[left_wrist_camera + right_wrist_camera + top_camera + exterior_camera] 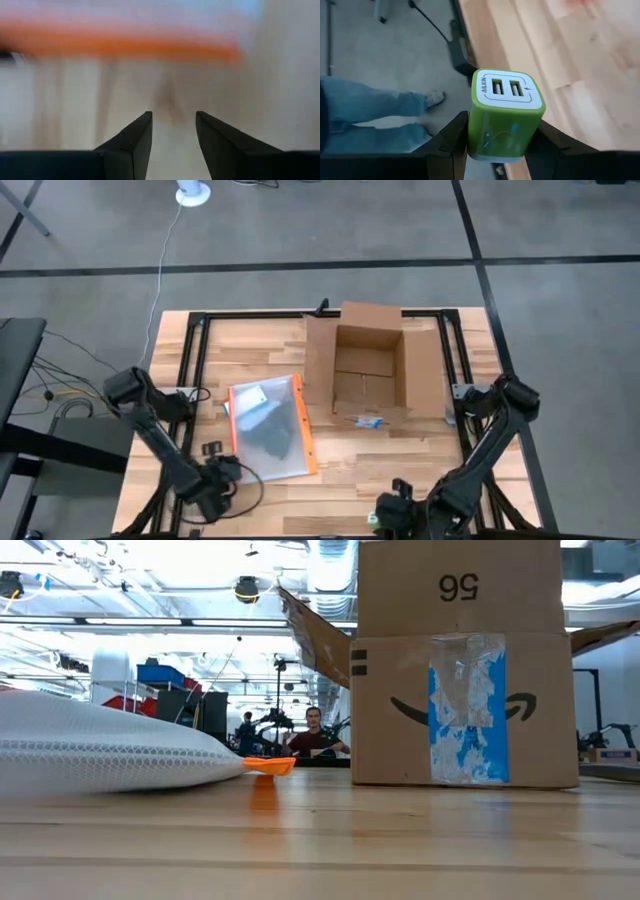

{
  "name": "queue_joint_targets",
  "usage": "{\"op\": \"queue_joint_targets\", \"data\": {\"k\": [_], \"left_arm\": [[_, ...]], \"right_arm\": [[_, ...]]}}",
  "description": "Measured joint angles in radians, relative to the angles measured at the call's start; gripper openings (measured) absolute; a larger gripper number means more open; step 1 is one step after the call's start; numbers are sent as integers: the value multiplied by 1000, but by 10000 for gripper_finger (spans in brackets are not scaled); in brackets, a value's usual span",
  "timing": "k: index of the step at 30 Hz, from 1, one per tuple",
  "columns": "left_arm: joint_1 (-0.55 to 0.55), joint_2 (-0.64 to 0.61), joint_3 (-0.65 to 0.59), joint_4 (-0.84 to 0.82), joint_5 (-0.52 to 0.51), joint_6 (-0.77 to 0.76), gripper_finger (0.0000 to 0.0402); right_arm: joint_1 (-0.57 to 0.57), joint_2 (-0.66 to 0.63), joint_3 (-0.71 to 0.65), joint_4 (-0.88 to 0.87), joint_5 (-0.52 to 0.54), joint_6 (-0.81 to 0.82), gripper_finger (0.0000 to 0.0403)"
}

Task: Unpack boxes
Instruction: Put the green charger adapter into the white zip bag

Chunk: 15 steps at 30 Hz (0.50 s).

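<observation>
The brown cardboard box [370,365] stands open at the far right of the table, flaps spread; the low view shows its taped side [465,705]. A clear, orange-edged pouch [268,425] lies flat left of it. My right gripper [502,120] is at the table's near edge [385,510], shut on a green-and-white USB charger [505,117]. My left gripper [172,117] stands open by the pouch's near left corner [222,478], with nothing between its fingers. My right gripper pinches the charger's two opposite green sides [475,135] between its two fingers. The white face with two USB ports [507,89] points toward the wrist camera. The charger is held clear over the table's near edge, with floor showing beneath it.
Black frame rails [190,360] run along the table's sides. Bare wood lies between the pouch and the near edge. Loose cables [245,480] lie by my left gripper. A person's legs [375,115] stand on the floor beside the table; another person [315,730] sits far behind.
</observation>
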Motion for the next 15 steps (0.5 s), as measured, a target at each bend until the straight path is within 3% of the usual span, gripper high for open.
{"op": "queue_joint_targets", "data": {"k": [5, 11, 13, 15], "left_arm": [[133, 57, 44, 92, 10, 191, 136], [291, 63, 162, 351, -275, 452, 136], [349, 69, 179, 402, -274, 540, 136], [394, 65, 216, 349, -247, 581, 136]], "right_arm": [[27, 6, 0, 34, 4, 25, 132], [60, 6, 0, 31, 47, 66, 132], [65, 6, 0, 27, 57, 80, 132], [66, 6, 0, 29, 58, 82, 132]]}}
